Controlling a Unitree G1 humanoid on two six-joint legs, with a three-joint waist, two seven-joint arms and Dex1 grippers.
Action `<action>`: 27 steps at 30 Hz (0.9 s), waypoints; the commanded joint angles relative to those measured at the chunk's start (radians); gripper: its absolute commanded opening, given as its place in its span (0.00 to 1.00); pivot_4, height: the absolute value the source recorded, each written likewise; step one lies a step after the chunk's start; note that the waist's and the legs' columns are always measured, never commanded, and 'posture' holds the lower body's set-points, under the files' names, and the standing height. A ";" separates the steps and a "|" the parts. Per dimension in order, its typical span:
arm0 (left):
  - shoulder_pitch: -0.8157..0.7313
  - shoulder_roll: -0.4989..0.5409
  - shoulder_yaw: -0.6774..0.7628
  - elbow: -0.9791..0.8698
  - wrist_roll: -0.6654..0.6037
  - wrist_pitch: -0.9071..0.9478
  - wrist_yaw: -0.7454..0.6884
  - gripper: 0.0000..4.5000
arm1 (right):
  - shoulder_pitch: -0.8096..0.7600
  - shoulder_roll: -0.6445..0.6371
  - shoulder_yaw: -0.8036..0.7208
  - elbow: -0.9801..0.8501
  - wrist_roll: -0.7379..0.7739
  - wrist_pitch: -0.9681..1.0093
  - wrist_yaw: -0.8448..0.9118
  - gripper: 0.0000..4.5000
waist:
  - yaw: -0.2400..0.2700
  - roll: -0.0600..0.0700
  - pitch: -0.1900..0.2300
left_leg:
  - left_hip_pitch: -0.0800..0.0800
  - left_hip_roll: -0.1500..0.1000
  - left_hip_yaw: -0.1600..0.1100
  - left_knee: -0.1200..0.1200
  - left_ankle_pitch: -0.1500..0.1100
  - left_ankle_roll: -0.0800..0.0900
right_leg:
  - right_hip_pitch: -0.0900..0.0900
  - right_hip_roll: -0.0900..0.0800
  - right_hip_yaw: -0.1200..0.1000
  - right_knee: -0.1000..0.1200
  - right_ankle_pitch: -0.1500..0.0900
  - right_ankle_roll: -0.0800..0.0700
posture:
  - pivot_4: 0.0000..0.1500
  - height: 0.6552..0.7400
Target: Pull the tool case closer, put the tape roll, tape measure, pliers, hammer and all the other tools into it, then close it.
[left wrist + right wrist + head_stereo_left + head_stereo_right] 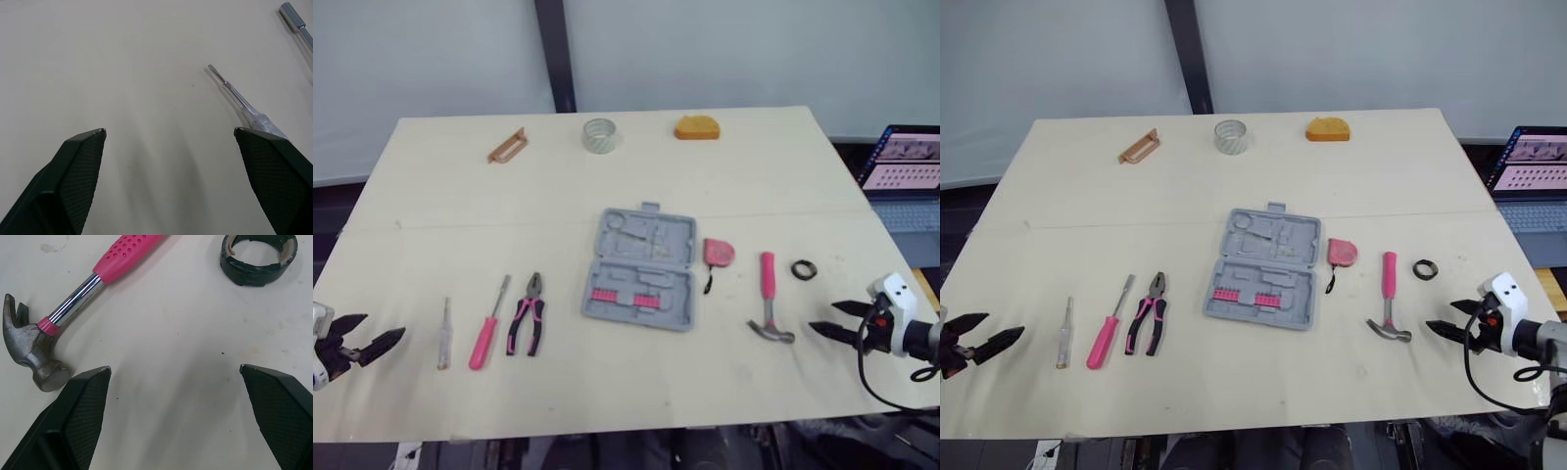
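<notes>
Pale counter [460, 176] is carrying the grey tool case [640, 269], lying open at its middle. Left hand [384, 327] and right hand [822, 316] are hovering open and empty near the front corners; I think one should be gripping the case's front edge, avoiding the hammer [768, 304].

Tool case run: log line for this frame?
phase: before pull | tool case: centred, untouched | left gripper: open, empty | right gripper: open, empty, beside hammer

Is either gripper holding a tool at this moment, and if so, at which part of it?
Nothing is held. The left gripper and the right gripper are both open above the bare table; the hammer lies untouched.
</notes>
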 commanded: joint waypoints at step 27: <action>-0.061 0.024 -0.030 0.098 0.031 -0.081 0.017 1.00 | 0.011 -0.023 -0.075 -0.060 0.077 0.069 0.001 0.99 | 0.007 0.000 0.000 | 0.000 0.000 0.001 0.000 0.000 0.000 | -0.001 0.000 0.001 0.001 0.000 0.000 | 1.00 1.00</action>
